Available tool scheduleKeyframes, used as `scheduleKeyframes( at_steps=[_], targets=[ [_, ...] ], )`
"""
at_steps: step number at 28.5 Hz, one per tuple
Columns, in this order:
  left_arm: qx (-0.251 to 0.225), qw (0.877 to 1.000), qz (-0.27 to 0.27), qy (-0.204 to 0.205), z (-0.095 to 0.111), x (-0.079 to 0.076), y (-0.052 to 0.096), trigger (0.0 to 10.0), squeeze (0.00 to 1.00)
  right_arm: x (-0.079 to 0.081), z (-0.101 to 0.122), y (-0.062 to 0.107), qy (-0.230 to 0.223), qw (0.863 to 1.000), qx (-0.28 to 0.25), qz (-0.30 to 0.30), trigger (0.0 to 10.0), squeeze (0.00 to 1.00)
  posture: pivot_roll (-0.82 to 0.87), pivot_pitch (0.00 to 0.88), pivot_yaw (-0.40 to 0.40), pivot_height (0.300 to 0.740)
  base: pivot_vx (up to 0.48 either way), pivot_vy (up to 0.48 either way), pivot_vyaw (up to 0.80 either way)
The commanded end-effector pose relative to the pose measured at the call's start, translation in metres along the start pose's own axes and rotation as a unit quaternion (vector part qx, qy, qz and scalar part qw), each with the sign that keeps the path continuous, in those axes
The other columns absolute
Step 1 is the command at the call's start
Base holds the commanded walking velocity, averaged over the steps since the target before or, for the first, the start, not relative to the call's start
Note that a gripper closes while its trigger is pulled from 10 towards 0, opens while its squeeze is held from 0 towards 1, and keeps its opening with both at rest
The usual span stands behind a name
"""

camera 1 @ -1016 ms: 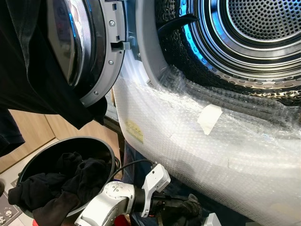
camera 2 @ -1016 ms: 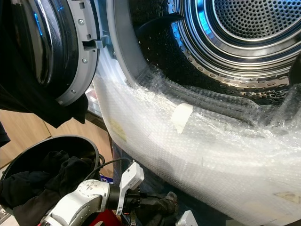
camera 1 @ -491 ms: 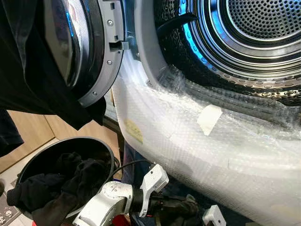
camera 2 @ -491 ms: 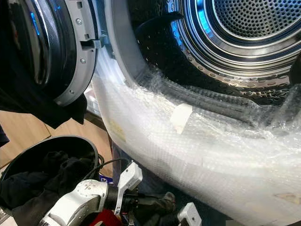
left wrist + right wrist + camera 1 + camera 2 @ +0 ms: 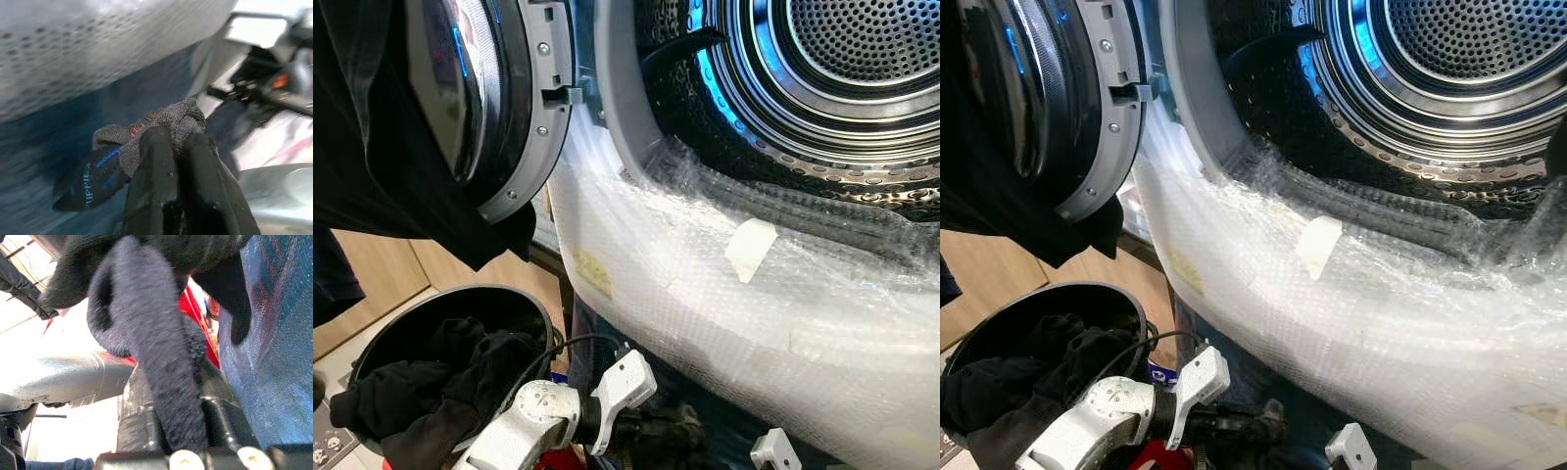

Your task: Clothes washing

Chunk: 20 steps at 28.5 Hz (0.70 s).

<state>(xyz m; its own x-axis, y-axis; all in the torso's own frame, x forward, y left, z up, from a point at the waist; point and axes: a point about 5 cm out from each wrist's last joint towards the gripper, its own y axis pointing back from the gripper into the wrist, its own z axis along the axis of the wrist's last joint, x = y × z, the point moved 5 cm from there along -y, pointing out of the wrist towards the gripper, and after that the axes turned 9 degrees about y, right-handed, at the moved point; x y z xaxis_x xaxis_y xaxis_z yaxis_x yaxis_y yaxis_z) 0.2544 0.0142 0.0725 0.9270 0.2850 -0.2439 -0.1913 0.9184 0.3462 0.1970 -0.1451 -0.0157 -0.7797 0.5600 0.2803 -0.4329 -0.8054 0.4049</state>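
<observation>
My left gripper (image 5: 171,139) is shut on a dark grey sock (image 5: 161,115) with blue and red lettering. It hangs low in front of the washer, beneath the bubble-wrapped front (image 5: 705,294). In the head view the left gripper (image 5: 656,436) sits at the bottom, just right of the bin. My right gripper (image 5: 181,396) is close by, shut on a strip of dark cloth (image 5: 151,333). The washer drum (image 5: 842,59) stands open above. A black garment (image 5: 372,147) hangs over the open door (image 5: 524,117).
A round black bin (image 5: 540,311) at the lower left holds a heap of dark clothes (image 5: 431,377). A piece of tape (image 5: 749,245) sticks to the bubble wrap. Wooden floor (image 5: 382,274) shows at the left. The white part of my right wrist (image 5: 773,450) pokes up at the bottom.
My left gripper with the sock has drifted slightly left and lower. The white part of my right wrist has shifted a little to the right.
</observation>
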Motion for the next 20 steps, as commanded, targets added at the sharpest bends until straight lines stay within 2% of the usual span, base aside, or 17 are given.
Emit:
scheduleKeyframes(
  at_steps=[1,2,3,4,7,8,10,13,15,16,17,19,20],
  targets=[
    [-0.005,1.000,0.015,-0.014,0.005,0.001,-0.001,10.0,1.00,0.000,0.000,0.004,0.009,1.000,0.002,-0.002,0.0,0.00,-0.01,0.000,-0.003,0.740,0.000,0.000,0.00],
    [-0.002,1.000,0.018,-0.019,0.005,0.001,-0.001,10.0,1.00,0.001,0.000,0.004,0.009,1.000,0.002,-0.002,0.0,0.00,-0.01,0.000,-0.003,0.740,0.000,0.000,0.00],
    [0.015,0.998,0.022,-0.048,0.003,0.002,0.000,10.0,1.00,0.000,-0.001,0.004,0.011,1.000,0.003,-0.005,0.0,0.00,-0.01,0.000,-0.002,0.740,0.000,0.000,0.00],
    [0.023,0.996,0.053,-0.068,0.004,0.011,0.004,10.0,1.00,0.003,-0.001,0.004,0.015,1.000,0.005,0.000,0.0,0.00,-0.01,0.000,0.001,0.740,0.000,0.000,0.00],
    [0.013,0.994,0.087,-0.066,0.013,0.020,0.013,10.0,1.00,0.009,-0.001,0.005,0.020,1.000,0.004,0.012,0.0,0.00,-0.01,0.000,0.000,0.740,0.000,0.000,0.00],
    [0.038,0.990,0.094,-0.094,0.007,0.022,0.020,10.0,1.00,0.009,-0.001,0.006,0.024,1.000,0.005,0.010,0.0,0.00,-0.01,0.000,-0.001,0.740,0.000,0.000,0.00],
    [0.049,0.989,0.096,-0.104,0.004,0.023,0.022,10.0,1.00,0.009,-0.001,0.006,0.025,1.000,0.005,0.010,0.0,0.00,-0.01,0.000,-0.001,0.740,0.000,0.000,0.00],
    [0.050,0.991,0.092,-0.086,0.001,0.016,0.032,10.0,1.00,0.015,-0.002,0.005,0.026,0.999,0.009,0.029,0.0,0.00,-0.01,0.000,0.002,0.740,0.000,0.000,0.00],
    [0.053,0.988,0.112,-0.087,0.000,0.016,0.039,10.0,1.00,0.018,-0.001,0.005,0.030,0.999,0.008,0.033,0.0,0.00,-0.01,0.000,0.007,0.740,0.000,0.000,0.00],
    [0.049,0.987,0.132,-0.079,0.001,0.018,0.043,10.0,1.00,0.021,0.000,0.006,0.033,0.999,0.007,0.038,0.0,0.00,-0.01,0.000,0.008,0.740,0.000,0.000,0.00],
    [0.033,0.981,0.177,-0.073,0.005,0.025,0.051,10.0,1.00,0.026,0.002,0.006,0.039,0.998,0.006,0.050,0.0,0.00,0.00,0.000,0.003,0.740,0.000,0.000,0.00],
    [0.025,0.977,0.198,-0.073,0.007,0.029,0.056,10.0,1.00,0.030,0.003,0.006,0.042,0.997,0.005,0.057,0.0,0.00,0.00,0.000,0.003,0.740,0.000,0.000,0.00],
    [-0.010,0.957,0.279,-0.080,0.014,0.049,0.068,10.0,0.00,0.039,0.003,0.006,0.053,0.996,0.012,0.073,0.0,0.00,0.03,0.000,-0.008,0.740,0.000,0.000,0.00]
  ],
)
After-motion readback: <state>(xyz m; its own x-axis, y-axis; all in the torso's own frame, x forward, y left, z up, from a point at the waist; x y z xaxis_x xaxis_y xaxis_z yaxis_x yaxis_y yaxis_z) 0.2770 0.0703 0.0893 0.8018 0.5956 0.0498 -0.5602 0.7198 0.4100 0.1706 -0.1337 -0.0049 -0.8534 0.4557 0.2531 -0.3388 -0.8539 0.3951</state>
